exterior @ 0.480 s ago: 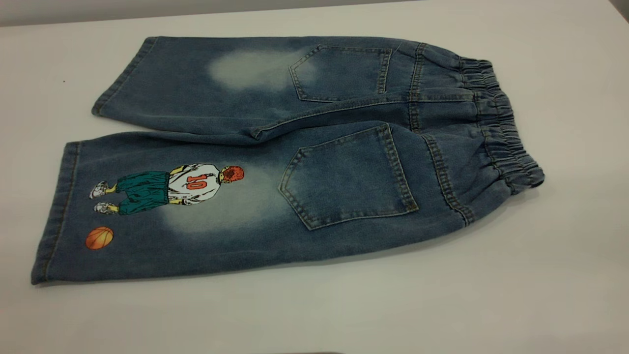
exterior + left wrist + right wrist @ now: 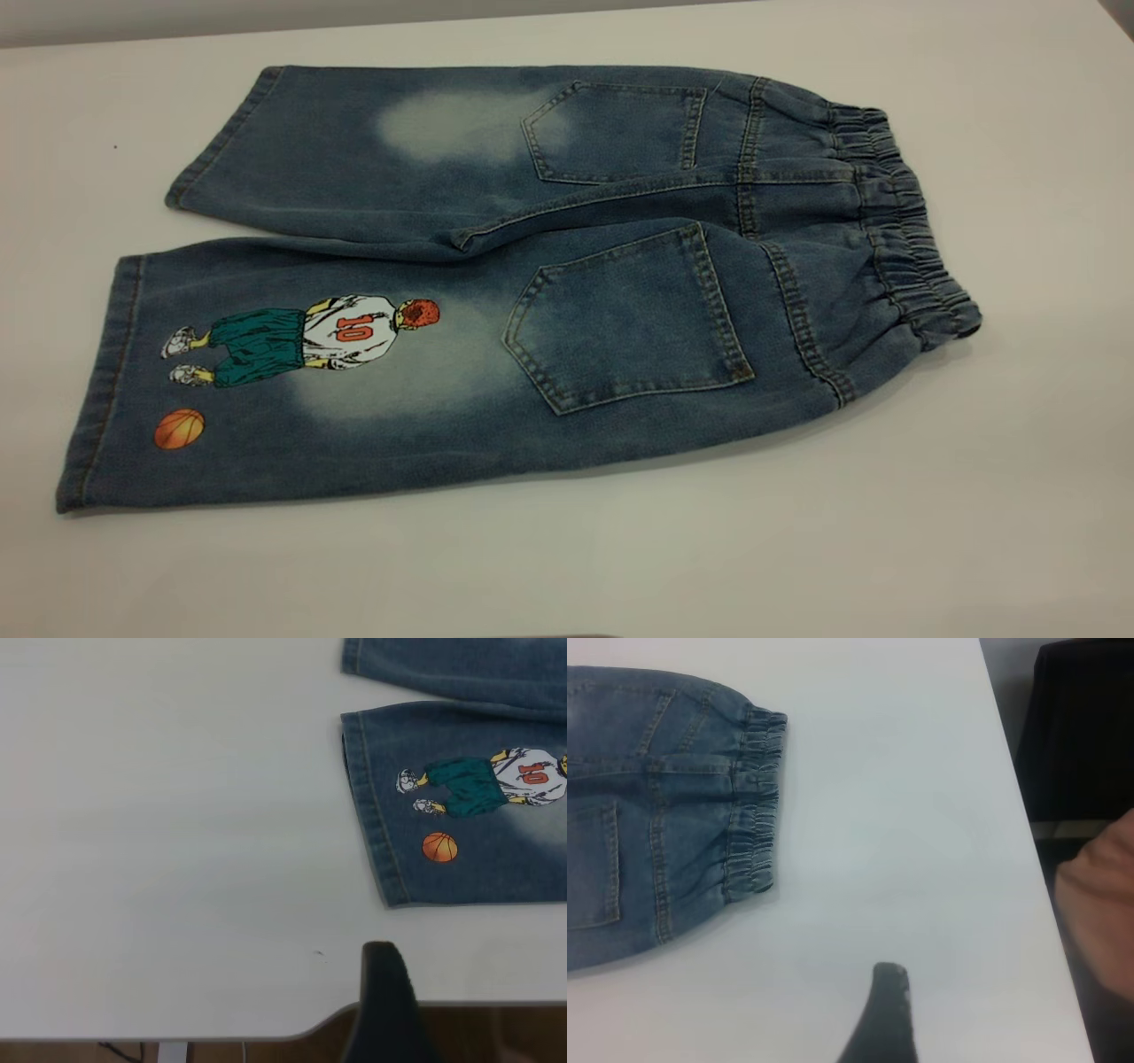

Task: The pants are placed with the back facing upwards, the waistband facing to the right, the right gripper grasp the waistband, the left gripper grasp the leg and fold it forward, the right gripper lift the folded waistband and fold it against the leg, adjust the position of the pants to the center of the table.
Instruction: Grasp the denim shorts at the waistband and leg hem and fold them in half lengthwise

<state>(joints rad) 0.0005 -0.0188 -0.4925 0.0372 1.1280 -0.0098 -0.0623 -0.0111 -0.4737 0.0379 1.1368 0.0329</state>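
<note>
One number can be read, a red "10" on the white shirt of the cartoon player printed on the leg (image 2: pixel 292 390); an orange ball (image 2: pixel 179 428) is beside his feet. No brand label is readable. The pants (image 2: pixel 532 283) lie flat, back side up, on the table (image 2: pixel 974 496), waistband (image 2: pixel 904 239) at the right in the exterior view. That view shows both patch pockets but no arm. The left wrist view shows the printed leg's hem and one dark finger of the left gripper (image 2: pixel 388 1005) near the table edge, apart from the denim; opening cannot tell. The right wrist view shows the waistband and the right gripper (image 2: pixel 884 1014), also only one finger, holding nothing, well apart from the cloth.
</note>
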